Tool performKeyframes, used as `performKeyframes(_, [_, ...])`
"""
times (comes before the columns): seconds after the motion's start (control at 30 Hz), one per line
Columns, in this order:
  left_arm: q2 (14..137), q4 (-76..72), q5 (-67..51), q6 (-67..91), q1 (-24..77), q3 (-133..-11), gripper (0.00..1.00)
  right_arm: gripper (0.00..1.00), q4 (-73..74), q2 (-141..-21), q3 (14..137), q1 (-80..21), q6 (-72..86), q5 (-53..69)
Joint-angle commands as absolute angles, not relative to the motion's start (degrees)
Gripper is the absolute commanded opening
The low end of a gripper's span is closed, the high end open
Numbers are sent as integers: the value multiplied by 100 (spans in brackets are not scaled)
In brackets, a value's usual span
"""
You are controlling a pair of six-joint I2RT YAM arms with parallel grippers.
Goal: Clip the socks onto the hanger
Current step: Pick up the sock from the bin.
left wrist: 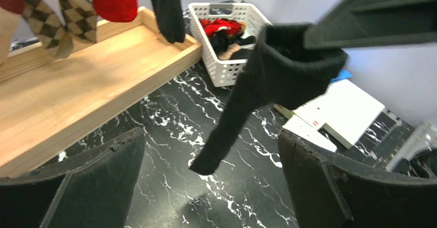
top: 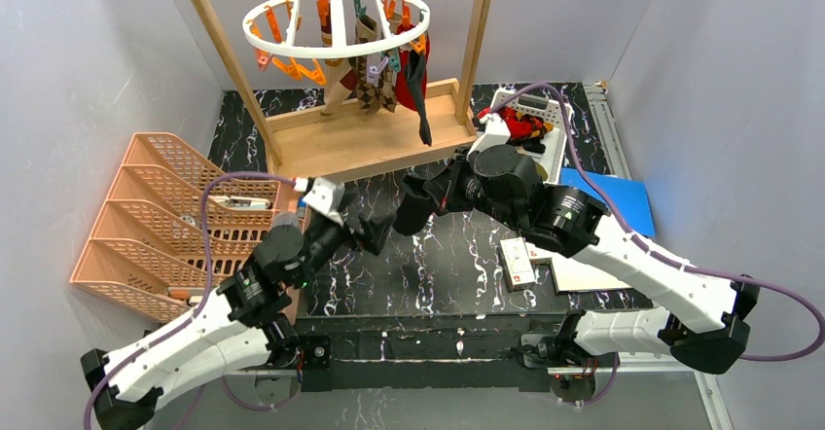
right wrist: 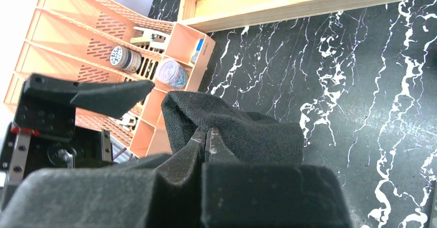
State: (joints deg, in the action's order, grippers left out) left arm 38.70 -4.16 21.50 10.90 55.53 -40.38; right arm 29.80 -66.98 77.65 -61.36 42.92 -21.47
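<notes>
Top external view: the black marbled counter (top: 457,255) carries, at upper centre of the frame, a wooden frame (top: 370,143) from which the hanger (top: 336,53) is suspended. An orange tray rack (top: 156,216) stands at left. A white basket (top: 556,109) at upper right holds the unhung socks (top: 520,126).

Four socks already hang from the ring's centre and right half: a tan sock, an argyle sock (top: 368,80), a red sock (top: 409,60) and a black one (top: 420,99).

Left wrist view: a further black sock (left wrist: 268,78) dangles in mid-air over the counter at centre frame, cuff uppermost and toe hanging free well above the surface.

Right wrist view: the right pincer (right wrist: 206,135) is fully closed, pinching a fold of this sock's cuff. The left pincer (left wrist: 210,134) stands at its widest and holds nothing; its two pads flank the sock's lower end without touching it.

The step in hand is judged to be a second grasp on the hanging sock. To do it well, the left pincer should likely close on the cuff edge beside the right one, not on the limp toe. That leaves a taut, exposed strip of fabric between the two.

That strip can then be offered to a free orange clip (top: 292,65) on the ring's left half, well apart from the socks already hung.
</notes>
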Motion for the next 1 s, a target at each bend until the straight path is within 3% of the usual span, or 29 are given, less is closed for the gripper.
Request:
performKeyframes(0.0, [2985,-1792,1167,380,5572,-3239,98,1,2545,-6496,7576,-6058,4642,-2081])
performKeyframes(0.2, [3334,-1417,924,126,5572,-3480,91,1,1982,-6413,7200,-6062,4617,-1658])
performKeyframes(0.5, [3873,-1685,133,-158,5572,-3627,67,1,1683,-6421,6962,-6057,4749,-1457])
performKeyframes(0.7, [3873,-1920,223,-211,5572,-3541,59,1,1695,-6352,6906,-6060,4767,-1376])
performKeyframes(0.97, [3954,-1969,235,-277,5572,-3592,57,1,1663,-6302,6829,-6062,4726,-1248])
